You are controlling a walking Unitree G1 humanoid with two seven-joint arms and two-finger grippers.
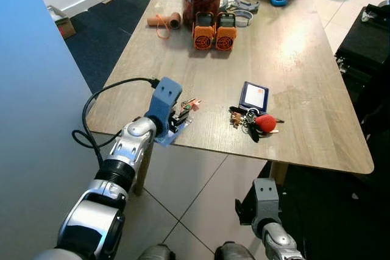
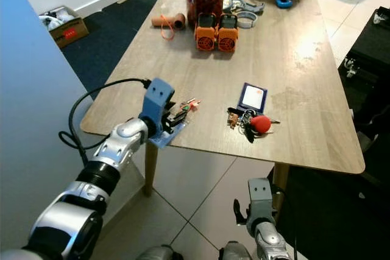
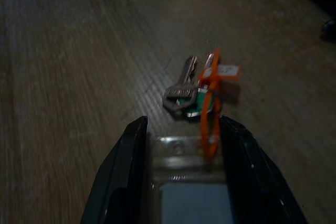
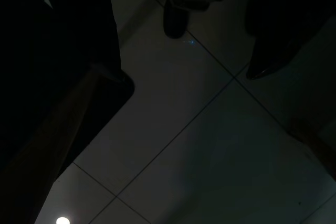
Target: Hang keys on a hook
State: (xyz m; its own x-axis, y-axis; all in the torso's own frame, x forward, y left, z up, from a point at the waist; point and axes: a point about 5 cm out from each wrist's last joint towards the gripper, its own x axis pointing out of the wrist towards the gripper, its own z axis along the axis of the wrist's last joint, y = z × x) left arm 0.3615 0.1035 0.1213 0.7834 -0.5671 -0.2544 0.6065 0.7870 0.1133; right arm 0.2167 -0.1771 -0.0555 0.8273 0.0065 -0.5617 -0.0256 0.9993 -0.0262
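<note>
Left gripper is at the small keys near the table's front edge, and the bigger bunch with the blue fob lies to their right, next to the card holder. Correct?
Nearly. The fob on the bigger bunch is red, not blue, as the left eye view shows. The rest holds: the left gripper is at the small keys near the table's front edge, and the bunch lies to their right by the card holder.

orange-tagged keys (image 3: 197, 95), wood-grain table (image 1: 292, 59)
</note>
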